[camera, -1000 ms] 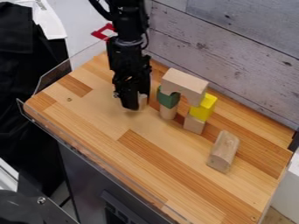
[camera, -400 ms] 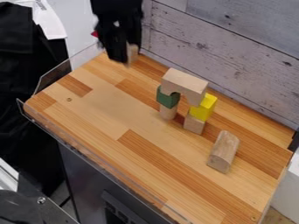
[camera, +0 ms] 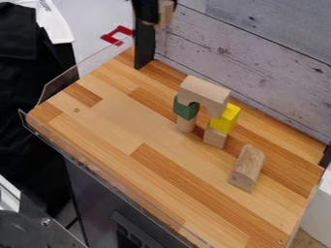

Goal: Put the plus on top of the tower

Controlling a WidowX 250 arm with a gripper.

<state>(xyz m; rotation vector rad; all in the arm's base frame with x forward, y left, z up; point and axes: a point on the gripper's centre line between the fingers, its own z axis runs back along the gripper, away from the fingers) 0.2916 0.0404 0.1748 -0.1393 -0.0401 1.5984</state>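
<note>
While the pincer (camera: 157, 17) hangs at the top edge of the view, above the far end of the wooden worktop (camera: 110, 131), it is closed on a pale wooden piece (camera: 167, 13). This is the task's workpiece; its full outline is partly hidden, so I cannot confirm a plus shape from here. The piece is raised, well apart from the tower.

The tower has two supports. Support one: a green block (camera: 186, 108) seated on a pale wooden cylinder (camera: 186, 124). Support two: a yellow block (camera: 226, 119) seated on a plain wooden block (camera: 215, 137). A wooden arch (camera: 204, 92) bridges both and forms the uppermost member.

Nearer to me, a round-topped wooden block (camera: 248, 167) lies on the worktop, separate from the tower. Behind stands a plank wall (camera: 246, 43).
</note>
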